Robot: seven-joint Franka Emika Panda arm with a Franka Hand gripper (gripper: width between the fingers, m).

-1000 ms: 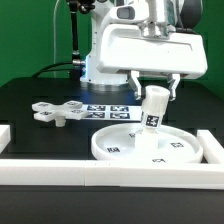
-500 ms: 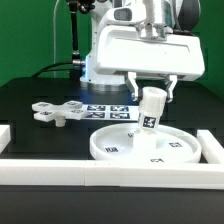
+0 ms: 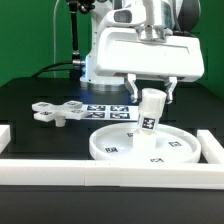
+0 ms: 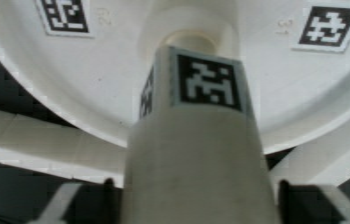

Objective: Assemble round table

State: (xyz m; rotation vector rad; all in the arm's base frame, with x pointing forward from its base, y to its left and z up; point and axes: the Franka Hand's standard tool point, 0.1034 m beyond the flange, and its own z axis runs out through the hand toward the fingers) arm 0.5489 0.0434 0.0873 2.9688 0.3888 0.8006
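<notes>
The cross-shaped base piece lies untouched toward the tabletop's edge at the exterior view's left. Nearer the front edge, the gripper pinches the tilted leg over the round disc. This looks like the leg-seating step; next the gripper likely opens and lets go of the leg, still tilted.

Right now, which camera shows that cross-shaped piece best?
The exterior view: the cross-shaped base lies whole on the black table, at the exterior view's left. The wrist view misses it, showing only the leg and the round disc.

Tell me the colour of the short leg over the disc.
The leg is white, with a black-and-white square tag; the wrist view shows it best.
</notes>
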